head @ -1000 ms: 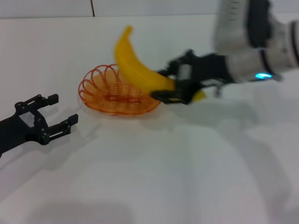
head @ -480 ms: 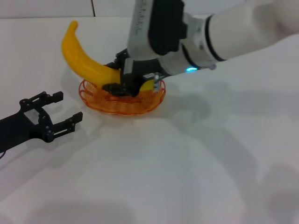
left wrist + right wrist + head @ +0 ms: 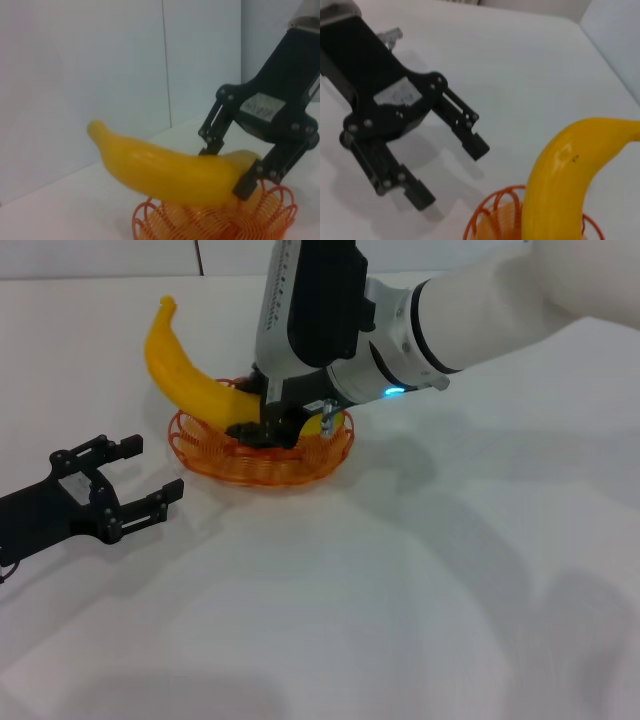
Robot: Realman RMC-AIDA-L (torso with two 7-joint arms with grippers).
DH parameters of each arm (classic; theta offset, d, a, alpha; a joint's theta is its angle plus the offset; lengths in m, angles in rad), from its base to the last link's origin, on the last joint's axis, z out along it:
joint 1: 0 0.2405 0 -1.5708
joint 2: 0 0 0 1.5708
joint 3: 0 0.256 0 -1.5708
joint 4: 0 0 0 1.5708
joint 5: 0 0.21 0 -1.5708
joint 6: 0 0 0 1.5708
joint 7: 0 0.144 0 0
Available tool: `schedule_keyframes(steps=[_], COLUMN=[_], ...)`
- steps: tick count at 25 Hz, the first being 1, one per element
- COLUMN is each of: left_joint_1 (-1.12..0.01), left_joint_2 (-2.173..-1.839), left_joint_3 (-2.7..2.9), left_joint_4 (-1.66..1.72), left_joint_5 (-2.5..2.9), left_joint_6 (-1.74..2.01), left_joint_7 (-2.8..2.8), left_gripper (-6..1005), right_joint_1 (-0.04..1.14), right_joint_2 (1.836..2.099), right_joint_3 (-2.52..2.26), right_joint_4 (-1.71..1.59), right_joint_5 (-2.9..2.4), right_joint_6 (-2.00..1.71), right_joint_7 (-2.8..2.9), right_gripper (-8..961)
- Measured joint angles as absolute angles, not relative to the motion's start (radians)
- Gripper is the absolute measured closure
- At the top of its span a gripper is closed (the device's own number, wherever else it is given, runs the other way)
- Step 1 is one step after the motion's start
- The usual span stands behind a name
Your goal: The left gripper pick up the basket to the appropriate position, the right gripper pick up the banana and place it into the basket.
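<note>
Banana over basket, not yet released.

We find the label-stickered black right gripper [image 3: 262,420] clamped on the large bright-yellow curved banana [image 3: 185,375], now carried from 3 o'clock to above the shallow orange looped-wire basket [image 3: 262,462] on the white table [image 3: 400,590]; its stem points to 11 o'clock. The black left gripper [image 3: 135,475], jaws wide, has edged nearer at the basket's 8 o'clock. We judge release comes next.

Glossy, smooth banana [image 3: 188,382] — basket [image 3: 262,462] of thin orange looped wire — matt white table [image 3: 400,590].
</note>
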State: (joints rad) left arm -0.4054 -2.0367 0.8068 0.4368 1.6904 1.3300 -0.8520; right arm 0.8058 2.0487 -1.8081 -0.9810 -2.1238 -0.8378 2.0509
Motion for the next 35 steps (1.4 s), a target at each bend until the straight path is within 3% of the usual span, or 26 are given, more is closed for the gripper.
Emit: schedule_keyframes(steps=[13,17,24,35], left_joint_1=[-0.403,-0.398,-0.396,-0.379], left_joint_2=[-2.037,-2.037,-2.037,-2.036], left_joint_3=[0.806,0.801,0.799,0.798], left_joint_4=[0.437,0.437,0.432,0.427], left_joint_5=[1.690,1.690,1.690,1.656], left_joint_6=[1.330,1.331,1.333,1.337], left_joint_7=[-0.851,-0.851,-0.842,-0.814], left_gripper=[210,211,211,211], right_joint_1=[0.822,0.812,0.568,0.380], right_joint_2=[2.047,2.046,2.042,2.040], right_joint_3=[-1.811,-1.798,-1.638,-1.276], right_joint_4=[-0.944,-0.961,-1.254,-1.177], right_joint_5=[-2.125,-2.124,-2.079,-1.746], right_joint_6=[-0.843,-0.846,-0.949,-1.246], right_joint_7=[2.052,2.059,1.945,1.565], right_gripper=[352,268,122,108])
